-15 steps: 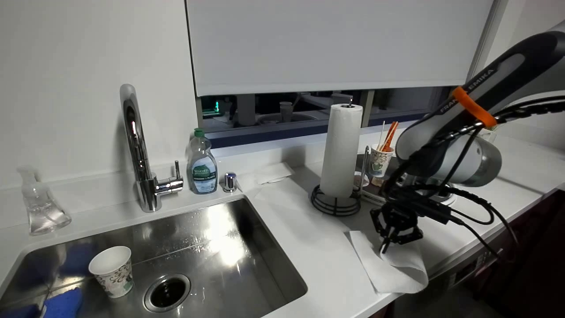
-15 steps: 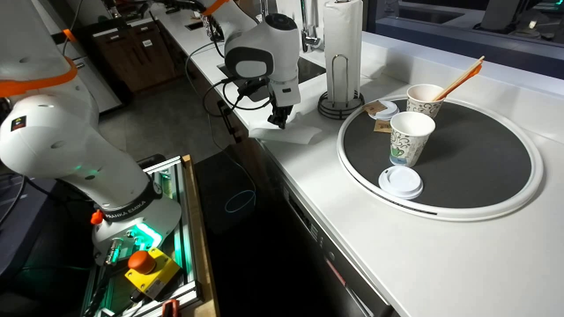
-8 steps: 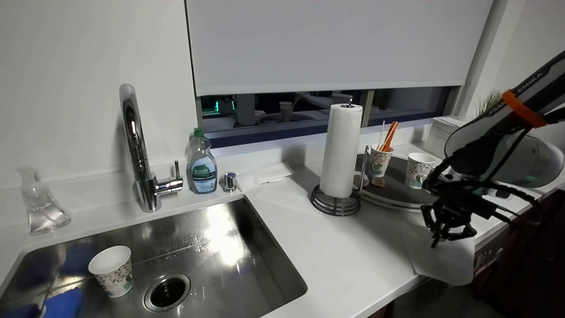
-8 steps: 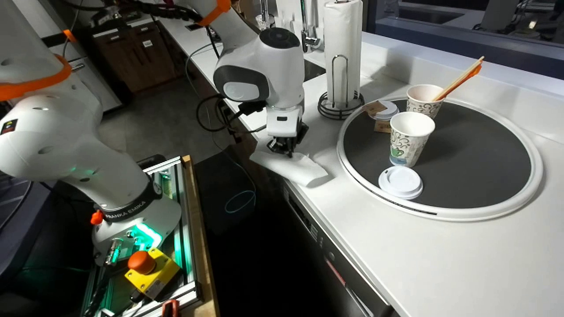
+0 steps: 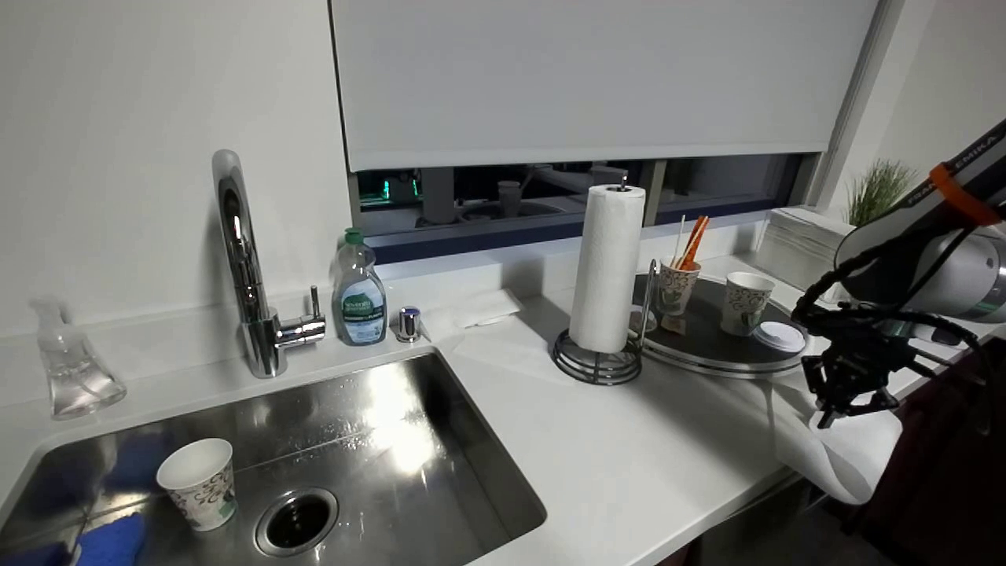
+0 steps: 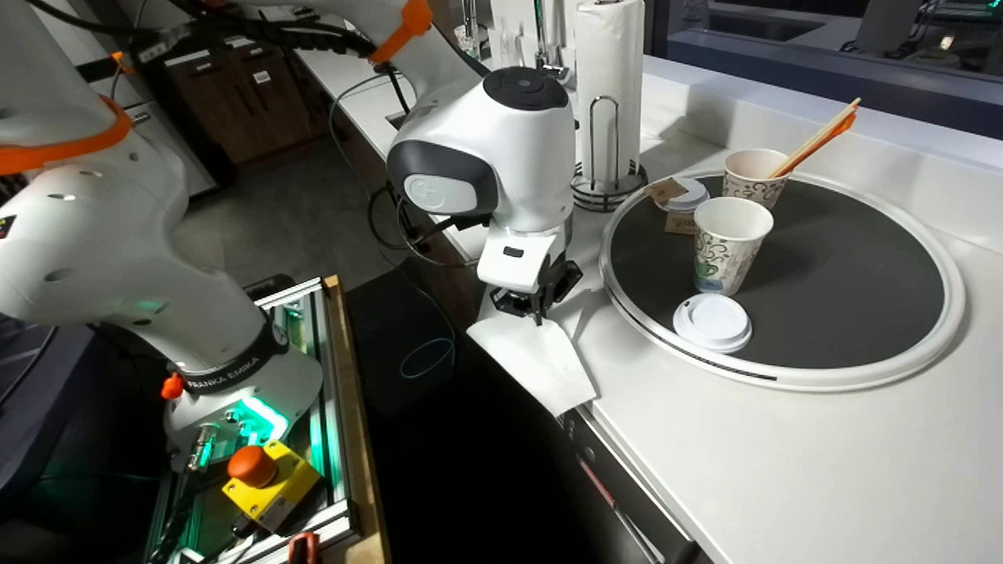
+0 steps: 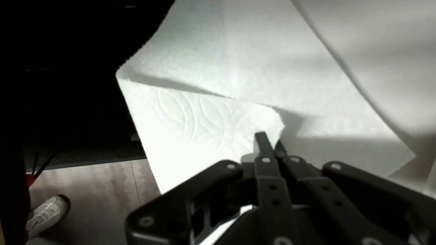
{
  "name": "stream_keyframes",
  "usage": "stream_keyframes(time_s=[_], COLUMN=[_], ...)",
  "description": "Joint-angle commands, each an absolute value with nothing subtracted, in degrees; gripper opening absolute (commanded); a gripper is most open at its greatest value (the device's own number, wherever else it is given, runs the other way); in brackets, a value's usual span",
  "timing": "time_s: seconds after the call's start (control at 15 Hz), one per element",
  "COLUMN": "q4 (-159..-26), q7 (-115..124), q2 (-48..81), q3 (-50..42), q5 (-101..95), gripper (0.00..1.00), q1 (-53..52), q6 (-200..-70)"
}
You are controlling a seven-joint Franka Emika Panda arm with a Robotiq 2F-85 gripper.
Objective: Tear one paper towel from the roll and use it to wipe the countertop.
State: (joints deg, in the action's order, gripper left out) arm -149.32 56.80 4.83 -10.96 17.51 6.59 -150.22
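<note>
Pinching the paper towel (image 6: 541,360) in the pincer (image 7: 271,140), draped below it — swept farther from the roll (image 5: 607,267), now partly off the countertop (image 5: 613,440); probably mid-wipe, likely losing contact there.

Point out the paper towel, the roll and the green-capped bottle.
Paper towel (image 6: 537,362): in an exterior view, sheet's middle.
Roll (image 5: 607,271): in an exterior view, side's middle.
Green-capped bottle (image 5: 362,303): in an exterior view, label.

Lower left, the base collar (image 6: 235,372) reads “FRANKA EMIKA”; upper right, the arm link (image 5: 923,208) “EMIKA”; centre-left, a soap bottle (image 5: 361,305) “SEVENTH”.
</note>
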Motion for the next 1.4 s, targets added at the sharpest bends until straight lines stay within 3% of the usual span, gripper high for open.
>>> stream_keyframes(time_s=[0.0,0.67,0.93,1.33], q4=[-145.5,-128.9,-122.6,-125.3], q7=[60.8,67.9,63.5,59.1], q2=[7.6,13.9,17.9,21.2], q3=[-8.1,6.6,7.1,5.1], q5=[10.5,-3.4,-7.7,-4.2], gripper=[0.0,0.0,0.0,0.0], q1=[3.5,-13.3,-15.3,-13.7], q6=[-145.4,-133.6,-130.1,-131.9])
